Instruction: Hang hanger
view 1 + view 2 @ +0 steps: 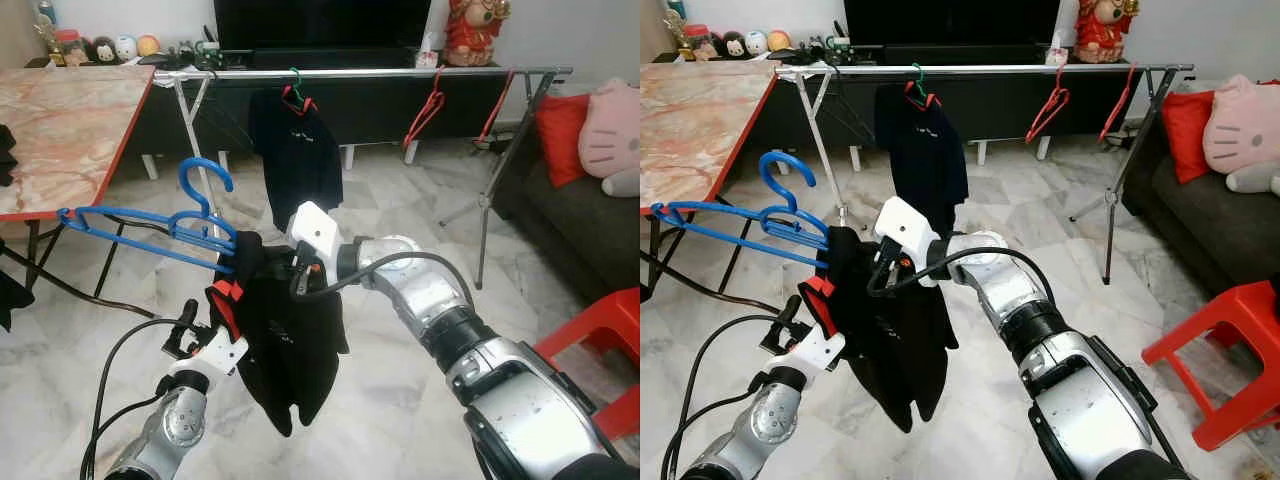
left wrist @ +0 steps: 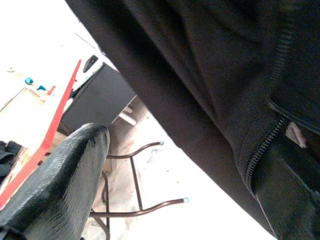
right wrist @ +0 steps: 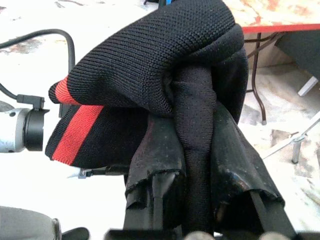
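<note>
A blue hanger (image 1: 187, 228) is held up in front of me, with its long bar pointing left. A black jacket (image 1: 290, 350) with a red stripe (image 3: 75, 125) is bunched at the hanger's right end and hangs down. My right gripper (image 1: 275, 262) is shut on a fold of the jacket's cloth (image 3: 195, 130) at the top, by the hanger. Just below and to the left, my left gripper (image 1: 205, 318) is open. One finger (image 2: 55, 185) shows and the jacket lies against the other side. The drying rack rail (image 1: 380, 72) stands farther ahead.
On the rail hang a black shirt (image 1: 300, 150) and two empty red hangers (image 1: 428, 105). A marble-topped table (image 1: 60, 130) stands to the left. On the right are a sofa with a red cushion (image 1: 560, 135) and a red stool (image 1: 600, 330). White tiled floor lies between.
</note>
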Tool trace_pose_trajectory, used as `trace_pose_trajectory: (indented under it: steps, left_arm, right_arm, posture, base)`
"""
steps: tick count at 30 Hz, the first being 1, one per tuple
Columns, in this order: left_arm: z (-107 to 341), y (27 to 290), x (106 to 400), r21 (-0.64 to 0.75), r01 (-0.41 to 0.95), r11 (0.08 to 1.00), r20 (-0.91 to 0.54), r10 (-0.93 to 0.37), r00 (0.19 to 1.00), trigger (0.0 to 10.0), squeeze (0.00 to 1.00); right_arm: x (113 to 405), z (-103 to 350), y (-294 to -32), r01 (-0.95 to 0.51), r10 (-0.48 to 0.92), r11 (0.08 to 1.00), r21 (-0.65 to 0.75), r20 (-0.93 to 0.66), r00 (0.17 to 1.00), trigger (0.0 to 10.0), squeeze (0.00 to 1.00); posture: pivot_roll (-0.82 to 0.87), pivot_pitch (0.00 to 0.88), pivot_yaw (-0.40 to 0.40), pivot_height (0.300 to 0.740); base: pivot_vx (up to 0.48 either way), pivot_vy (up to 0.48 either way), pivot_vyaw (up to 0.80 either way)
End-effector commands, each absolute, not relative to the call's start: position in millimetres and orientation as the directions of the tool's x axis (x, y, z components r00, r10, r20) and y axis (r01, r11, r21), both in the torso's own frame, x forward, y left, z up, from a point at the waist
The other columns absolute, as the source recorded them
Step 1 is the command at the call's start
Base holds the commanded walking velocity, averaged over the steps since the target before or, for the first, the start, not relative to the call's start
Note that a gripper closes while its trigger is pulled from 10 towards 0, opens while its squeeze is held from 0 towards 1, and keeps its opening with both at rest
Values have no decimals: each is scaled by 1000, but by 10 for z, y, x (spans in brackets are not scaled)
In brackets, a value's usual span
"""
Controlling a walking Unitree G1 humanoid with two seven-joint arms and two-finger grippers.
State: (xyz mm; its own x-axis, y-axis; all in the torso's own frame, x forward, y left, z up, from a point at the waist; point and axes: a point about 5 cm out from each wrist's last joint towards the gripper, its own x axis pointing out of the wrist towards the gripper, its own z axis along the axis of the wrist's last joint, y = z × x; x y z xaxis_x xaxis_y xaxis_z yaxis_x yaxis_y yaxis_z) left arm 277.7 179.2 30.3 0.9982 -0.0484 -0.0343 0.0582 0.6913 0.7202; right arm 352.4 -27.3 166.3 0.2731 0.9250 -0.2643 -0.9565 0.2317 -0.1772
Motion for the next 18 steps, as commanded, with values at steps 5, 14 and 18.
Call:
trace_pose_trajectory:
  steps: [5, 14, 18]
  left_arm:
    - [362, 1808, 2804, 746, -51, 664, 64, 6, 998, 10000, 0]
    - [285, 1709, 2768, 708, 27, 706, 17, -55, 998, 10000, 0]
    - [246, 1641, 2743, 681, 86, 727, -13, -105, 994, 10000, 0]
  right_arm:
    - [3492, 1780, -193, -955, 939, 227, -193, -215, 267, 0, 0]
    - [3453, 1865, -115, -956, 950, 257, -143, -145, 277, 0, 0]
    - [3436, 1885, -104, -956, 951, 256, -145, -141, 276, 0, 0]
  posture:
    - [-107, 0, -60, 740]
    - [-110, 0, -64, 740]
    - [-111, 0, -67, 740]
  base:
    - [0, 0, 0]
    - [0, 0, 0]
    - [0, 0, 0]
